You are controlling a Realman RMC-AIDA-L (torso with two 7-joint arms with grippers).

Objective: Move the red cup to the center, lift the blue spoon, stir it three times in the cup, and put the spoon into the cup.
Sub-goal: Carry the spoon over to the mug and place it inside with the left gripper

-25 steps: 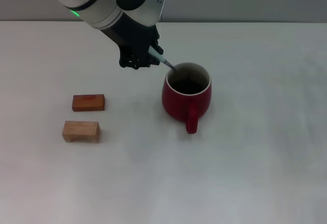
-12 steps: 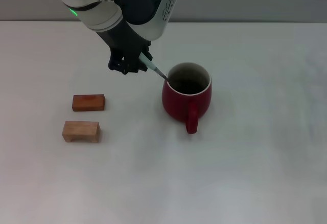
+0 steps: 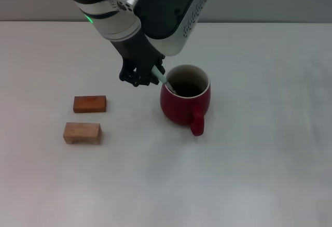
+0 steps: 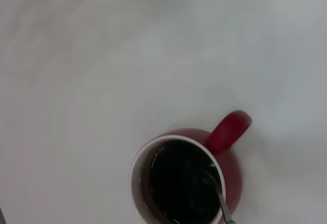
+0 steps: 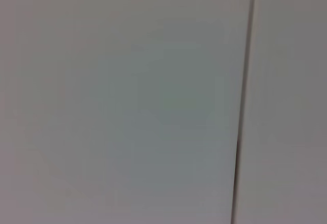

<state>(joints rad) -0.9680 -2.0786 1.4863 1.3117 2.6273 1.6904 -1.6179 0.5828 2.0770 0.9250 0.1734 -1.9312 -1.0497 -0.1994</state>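
Note:
The red cup (image 3: 185,102) stands upright near the middle of the white table, handle toward me. It also shows in the left wrist view (image 4: 186,178), with dark liquid inside. My left gripper (image 3: 141,76) hangs just left of the cup's rim, shut on the blue spoon (image 3: 160,75). The spoon slants down to the right, its dark metal neck and bowl inside the cup (image 4: 219,198). My right gripper is out of view.
Two small wooden blocks lie at the left: a reddish one (image 3: 90,103) and a paler one (image 3: 82,133) in front of it. The table's far edge (image 3: 259,22) runs along the top. The right wrist view shows only a blank pale surface.
The left gripper swung left, then back right and toward me with the spoon. The cup has shifted slightly left and its handle has turned a little.

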